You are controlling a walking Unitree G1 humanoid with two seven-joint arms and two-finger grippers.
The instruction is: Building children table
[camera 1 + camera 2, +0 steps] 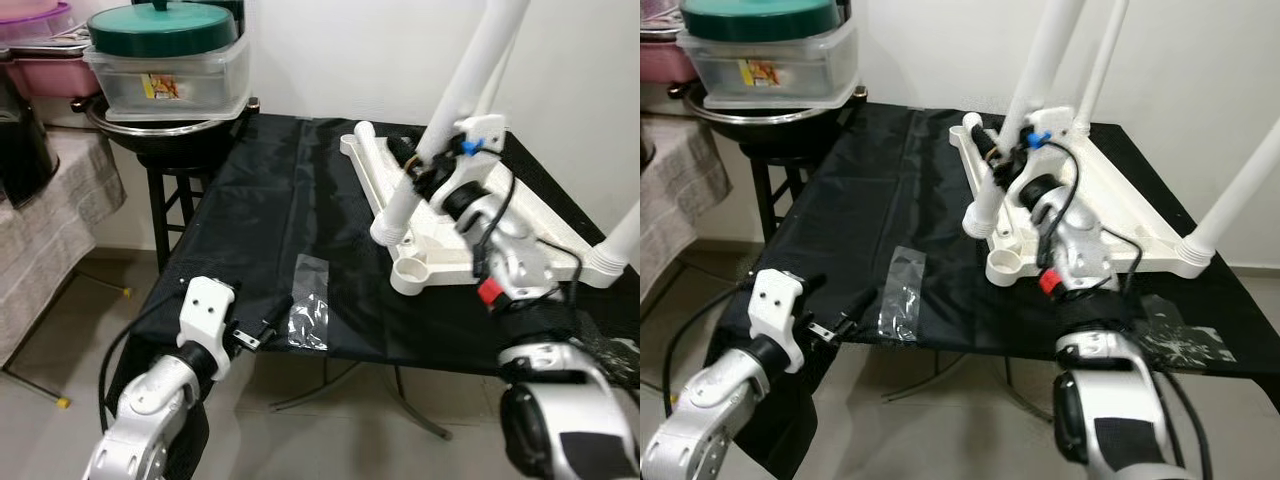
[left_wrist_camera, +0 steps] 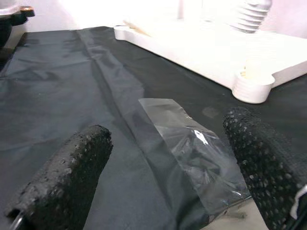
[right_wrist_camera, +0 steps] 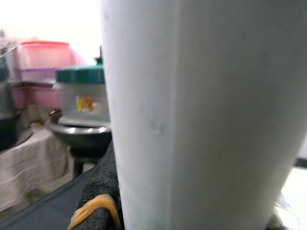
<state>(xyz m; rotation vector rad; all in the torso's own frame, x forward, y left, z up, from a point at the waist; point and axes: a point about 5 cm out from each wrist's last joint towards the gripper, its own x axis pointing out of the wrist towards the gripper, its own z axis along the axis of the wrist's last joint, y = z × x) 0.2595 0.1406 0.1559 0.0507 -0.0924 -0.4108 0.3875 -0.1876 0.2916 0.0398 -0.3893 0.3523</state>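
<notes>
A white children's tabletop (image 1: 545,215) lies upside down on the black-covered table (image 1: 250,210). My right gripper (image 1: 425,172) is shut on a white leg (image 1: 470,70), which stands tilted with its lower end at the tabletop's left rim. In the right wrist view the leg (image 3: 192,120) sits against a black finger pad (image 3: 103,191). Just in front of the leg's foot is an empty corner socket (image 1: 412,270). Another leg (image 1: 620,240) stands in the right corner. My left gripper (image 2: 163,177) hangs open at the table's front edge, to the left of a clear plastic bag (image 2: 196,148).
A stool at the back left carries a dark pan and a plastic box with a green lid (image 1: 165,60). Pink containers (image 1: 45,40) sit on a cloth-covered table (image 1: 50,220) at the far left. A second clear bag (image 1: 1185,335) lies at the front right.
</notes>
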